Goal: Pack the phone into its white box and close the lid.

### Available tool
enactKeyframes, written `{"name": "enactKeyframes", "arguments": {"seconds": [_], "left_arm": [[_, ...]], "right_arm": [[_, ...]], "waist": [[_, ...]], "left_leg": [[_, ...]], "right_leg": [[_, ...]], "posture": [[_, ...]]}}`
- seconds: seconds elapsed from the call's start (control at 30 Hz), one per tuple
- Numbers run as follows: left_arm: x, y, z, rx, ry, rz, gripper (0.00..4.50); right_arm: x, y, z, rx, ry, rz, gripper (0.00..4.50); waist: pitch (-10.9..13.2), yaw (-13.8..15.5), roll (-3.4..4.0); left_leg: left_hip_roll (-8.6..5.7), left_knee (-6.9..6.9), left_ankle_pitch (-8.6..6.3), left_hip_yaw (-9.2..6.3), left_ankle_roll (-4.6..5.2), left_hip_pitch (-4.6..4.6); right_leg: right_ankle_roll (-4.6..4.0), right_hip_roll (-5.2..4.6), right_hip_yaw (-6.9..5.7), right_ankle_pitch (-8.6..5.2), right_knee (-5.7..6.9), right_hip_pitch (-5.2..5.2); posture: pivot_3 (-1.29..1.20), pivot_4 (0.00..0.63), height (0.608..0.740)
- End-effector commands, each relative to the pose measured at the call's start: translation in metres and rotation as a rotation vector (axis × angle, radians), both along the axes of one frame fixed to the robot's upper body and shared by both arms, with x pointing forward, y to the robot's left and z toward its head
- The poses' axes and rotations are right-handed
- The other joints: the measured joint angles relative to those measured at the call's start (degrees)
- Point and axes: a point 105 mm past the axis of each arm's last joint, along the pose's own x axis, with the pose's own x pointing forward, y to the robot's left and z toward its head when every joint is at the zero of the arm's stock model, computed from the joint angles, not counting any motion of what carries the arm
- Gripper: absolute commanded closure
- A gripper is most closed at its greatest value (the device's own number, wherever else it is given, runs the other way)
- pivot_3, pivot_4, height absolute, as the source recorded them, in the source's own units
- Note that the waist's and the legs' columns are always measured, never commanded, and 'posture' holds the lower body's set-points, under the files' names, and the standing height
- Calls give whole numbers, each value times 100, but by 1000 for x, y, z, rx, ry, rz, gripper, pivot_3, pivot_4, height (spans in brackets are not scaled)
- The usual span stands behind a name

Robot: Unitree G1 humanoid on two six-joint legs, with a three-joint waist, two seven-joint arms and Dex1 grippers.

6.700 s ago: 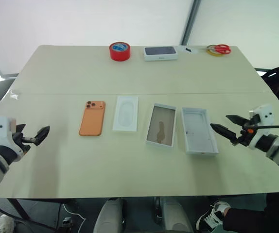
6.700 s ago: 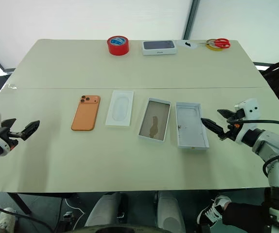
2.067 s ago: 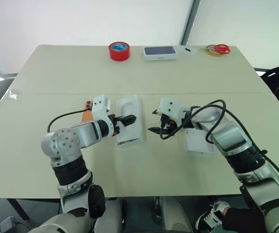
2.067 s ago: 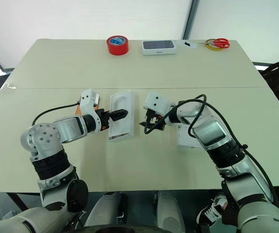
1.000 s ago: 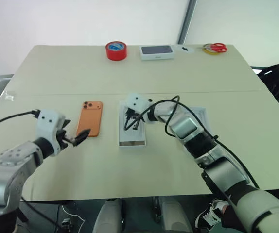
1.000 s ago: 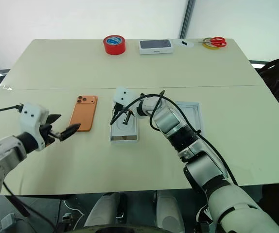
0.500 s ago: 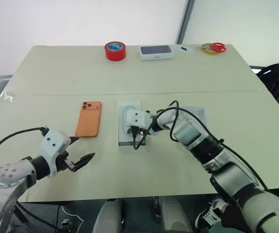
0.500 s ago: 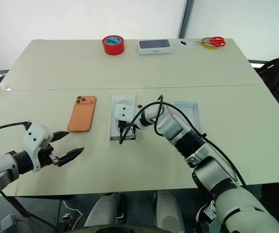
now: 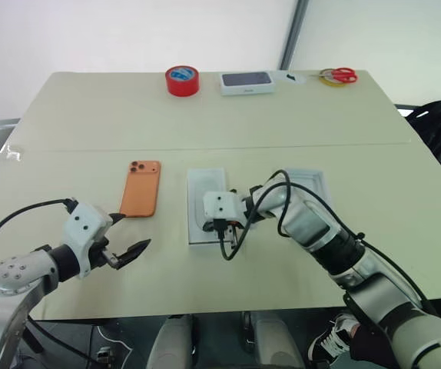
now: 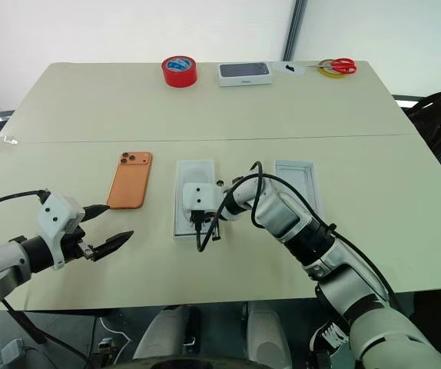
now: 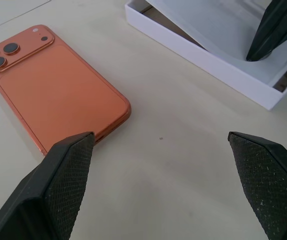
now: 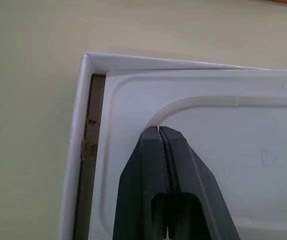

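Two hands on record. Right hand [image 12: 159, 131]: fingers pressed together, nothing between them, tips resting on the insert [image 12: 223, 125] near its oval recess. Insert: flat white, lying inside the white box [image 9: 207, 206], a little askew, with a strip of brown floor showing along one box wall. Change noted: seconds ago the insert lay on the bare bench beside the phone and the box stood further to the robot's right; now the box with insert in it sits near the phone, and the right hand has come back along it toward the near end. Left hand [image 11: 163, 190]: fingers spread wide, empty, hanging over bare bench just short of the phone [image 11: 53, 85]; it was over the insert two seconds ago and has since drawn back. Phone: orange, back up, lenses at the far corner, flat on the bench [image 9: 90, 115], just left of the box, not touching. Lid [image 9: 309, 184]: white tray, open side up, on the right beside the box, partly behind the right arm. Far edge: red tape [image 9: 179, 79], dark-topped box [image 9: 247, 81], scissors [image 9: 339, 74]. Reading: insert in but still askew; phone unpacked, lid off, so phone pickup looks next.
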Motion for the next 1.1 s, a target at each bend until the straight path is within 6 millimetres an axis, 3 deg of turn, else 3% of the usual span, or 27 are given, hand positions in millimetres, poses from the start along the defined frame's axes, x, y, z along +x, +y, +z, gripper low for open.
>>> {"name": "enactKeyframes", "arguments": {"seconds": [0.03,0.3,0.47,0.6,0.7,1.1], "left_arm": [[0,-4,11,-12,-50,-23,14],[-7,-13,13,-41,-41,-79,14],[-6,-15,11,-37,-35,-83,14],[-7,-16,10,-36,-34,-84,14],[-8,-16,10,-38,-33,-81,14],[-6,-14,8,-34,-29,-72,14]], "right_arm": [[1,6,17,52,-29,1,4468],[47,4,43,142,-103,-226,4468],[75,6,40,160,-117,-357,4468],[84,9,35,142,-127,-385,4468],[78,12,31,132,-102,-348,4468],[15,9,18,60,11,-57,4468]], "waist": [[0,-1,0],[0,1,0],[1,-16,1],[1,-20,2],[1,-16,2],[2,-8,3]], "left_leg": [[0,0,0,0,0,0],[3,0,0,0,0,0],[3,0,0,0,0,0],[3,0,0,1,0,-1],[5,0,0,-2,0,0],[6,0,0,-2,0,0]], "right_leg": [[0,0,0,0,0,0],[-1,3,0,0,0,-1],[-1,5,1,0,1,-1],[-1,5,1,1,0,-1],[-1,7,1,0,1,-1],[0,9,1,0,1,0]], "posture": [[0,150,732],[0,150,732],[0,150,732],[0,150,732],[0,150,732],[0,150,732]]}}
